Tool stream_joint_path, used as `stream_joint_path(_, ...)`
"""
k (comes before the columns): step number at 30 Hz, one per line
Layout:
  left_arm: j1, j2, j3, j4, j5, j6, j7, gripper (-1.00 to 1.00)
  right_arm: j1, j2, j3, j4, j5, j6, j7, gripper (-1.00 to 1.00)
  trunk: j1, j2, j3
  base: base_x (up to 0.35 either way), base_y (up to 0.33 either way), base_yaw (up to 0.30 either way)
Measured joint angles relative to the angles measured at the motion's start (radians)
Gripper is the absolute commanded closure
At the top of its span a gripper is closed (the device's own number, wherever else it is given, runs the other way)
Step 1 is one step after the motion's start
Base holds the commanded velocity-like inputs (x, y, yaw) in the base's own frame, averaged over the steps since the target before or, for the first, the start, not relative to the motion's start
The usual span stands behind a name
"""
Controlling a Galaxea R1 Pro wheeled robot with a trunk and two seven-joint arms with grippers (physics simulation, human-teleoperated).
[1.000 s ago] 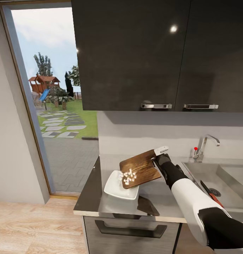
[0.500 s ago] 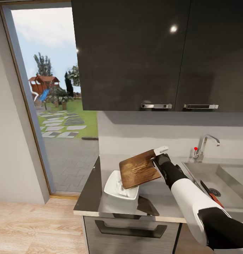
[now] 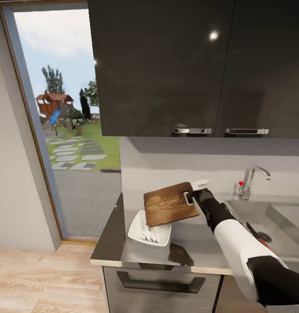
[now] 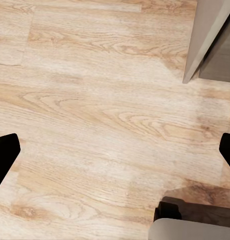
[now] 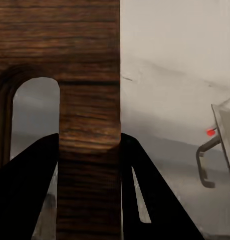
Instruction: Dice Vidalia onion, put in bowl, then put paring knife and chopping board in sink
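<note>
Clamped: right gripper (image 5: 88, 150) on chopping board (image 3: 170, 204) beside handle hole | left gripper (image 4: 115, 150) spread wide | stiff, rigid, likely light; edge pinch may pivot

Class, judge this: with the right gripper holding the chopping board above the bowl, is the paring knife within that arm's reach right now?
Probably yes. The right gripper is shut on the chopping board, so it has no free grasp. The paring knife lies in the sink, close beside that arm.
</note>
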Motion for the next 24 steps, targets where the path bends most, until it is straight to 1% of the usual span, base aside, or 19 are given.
stream_joint_path(1, 0.000, 0.000, 0.000, 0.000, 0.000, 0.000, 0.000, -1.00, 0.000, -0.015, -0.008, -0.001, -0.027, -0.001, 0.021, 1.00, 0.000, 0.000, 0.000, 0.000, 0.000, 0.000)
stream_joint_path(2, 0.000, 0.000, 0.000, 0.000, 0.000, 0.000, 0.000, -1.00, 0.000, -0.028, -0.015, -0.001, -0.040, -0.002, 0.036, 1.00, 0.000, 0.000, 0.000, 0.000, 0.000, 0.000)
stream_joint_path(3, 0.000, 0.000, 0.000, 0.000, 0.000, 0.000, 0.000, -1.00, 0.000, -0.041, -0.024, -0.001, -0.062, -0.002, 0.051, 1.00, 0.000, 0.000, 0.000, 0.000, 0.000, 0.000)
stream_joint_path(4, 0.000, 0.000, 0.000, 0.000, 0.000, 0.000, 0.000, -1.00, 0.000, -0.061, -0.037, -0.001, -0.099, -0.003, 0.076, 1.00, 0.000, 0.000, 0.000, 0.000, 0.000, 0.000)
stream_joint_path(5, 0.000, 0.000, 0.000, 0.001, 0.000, 0.000, 0.000, -1.00, 0.000, -0.075, -0.044, 0.000, -0.107, -0.003, 0.092, 1.00, 0.000, 0.000, 0.000, 0.000, 0.000, 0.000)
stream_joint_path(6, 0.000, 0.000, 0.000, 0.001, 0.000, 0.000, 0.000, -1.00, -0.001, -0.093, -0.060, -0.001, -0.142, -0.003, 0.119, 1.00, 0.000, 0.000, 0.000, 0.000, 0.000, 0.000)
stream_joint_path(7, 0.000, 0.000, 0.000, 0.001, 0.000, 0.000, 0.000, -1.00, 0.000, -0.107, -0.069, 0.000, -0.141, -0.003, 0.138, 1.00, 0.000, 0.000, 0.000, 0.000, 0.000, 0.000)
stream_joint_path(9, 0.000, 0.000, 0.000, 0.001, 0.000, 0.000, 0.000, -1.00, 0.000, -0.134, -0.096, 0.001, -0.157, -0.002, 0.189, 1.00, 0.000, 0.000, 0.000, 0.000, 0.000, 0.000)
stream_joint_path(12, 0.000, 0.000, 0.000, 0.000, 0.000, -0.001, 0.001, -1.00, 0.000, -0.151, -0.112, 0.011, -0.158, -0.003, 0.229, 1.00, 0.000, 0.000, 0.000, 0.000, 0.000, 0.000)
stream_joint_path(15, 0.000, 0.000, 0.000, 0.001, 0.000, -0.003, 0.001, -1.00, 0.000, -0.155, -0.116, 0.016, -0.158, -0.012, 0.238, 1.00, 0.000, 0.000, 0.000, 0.000, 0.000, 0.000)
stream_joint_path(18, 0.000, 0.004, 0.000, 0.000, 0.000, -0.005, 0.002, -1.00, 0.000, -0.157, -0.117, 0.018, -0.158, -0.048, 0.237, 1.00, 0.000, 0.000, 0.000, 0.000, 0.000, 0.000)
stream_joint_path(19, 0.000, 0.005, 0.000, 0.000, 0.000, -0.005, 0.002, -1.00, 0.000, -0.161, -0.118, 0.018, -0.156, -0.055, 0.237, 1.00, 0.000, 0.000, 0.000, 0.000, 0.000, 0.000)
stream_joint_path(21, 0.000, 0.005, 0.000, -0.001, 0.000, -0.007, 0.003, -1.00, 0.000, -0.184, -0.118, 0.018, -0.149, -0.064, 0.238, 1.00, 0.000, 0.000, 0.000, 0.000, 0.000, 0.000)
stream_joint_path(24, 0.000, 0.004, 0.000, 0.000, 0.000, -0.008, 0.003, -1.00, 0.000, -0.193, -0.117, 0.018, -0.158, -0.066, 0.238, 1.00, 0.000, 0.000, 0.000, 0.000, 0.000, 0.000)
